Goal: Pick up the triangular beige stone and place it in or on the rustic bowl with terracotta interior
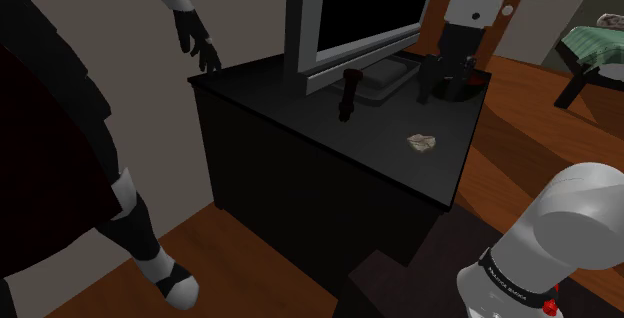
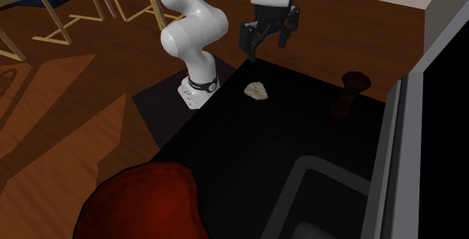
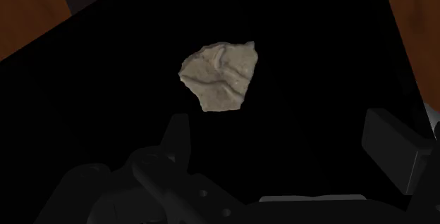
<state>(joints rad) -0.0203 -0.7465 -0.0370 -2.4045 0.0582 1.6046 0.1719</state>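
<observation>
The beige, roughly triangular stone (image 1: 422,143) (image 2: 258,90) (image 3: 218,75) lies on the black cabinet top (image 1: 300,116) near its corner. My gripper (image 2: 268,46) (image 1: 437,81) hangs open above the stone, its fingers spread apart and holding nothing. In the wrist view the stone lies just ahead of the gripper (image 3: 285,141), closer to one finger. The bowl (image 2: 143,204) is a large reddish-brown shape close to the second exterior camera. In the shoulder view the bowl (image 1: 472,88) is dark with red inside and partly hidden behind my hand.
A dark brown turned mill (image 1: 348,94) (image 2: 348,95) stands upright mid-cabinet. Behind it are a monitor (image 1: 350,16) and a grey tray (image 1: 388,81) (image 2: 316,192). A black-and-white figure (image 1: 120,196) stands at the shoulder view's left. Wooden floor (image 2: 75,102) surrounds the cabinet.
</observation>
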